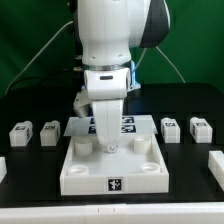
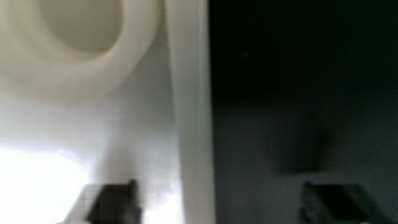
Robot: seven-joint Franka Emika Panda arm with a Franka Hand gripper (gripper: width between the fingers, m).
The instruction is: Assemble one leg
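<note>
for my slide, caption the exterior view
hand of white robot arm at large white square plastic tray, four small white tagged leg blocks alongside

Arm [image 1: 112, 30]: mine hangs in from above, its last links near upright.
Wrist [image 1: 106, 85]: I hold it vertical, tool pointing straight down.
Gripper [image 1: 102, 138]: I hold it low; the exterior view shows my tips.
Fingers [image 2: 112, 202]: my two dark pads stand well apart in the wrist view, jaws spread.
</note>
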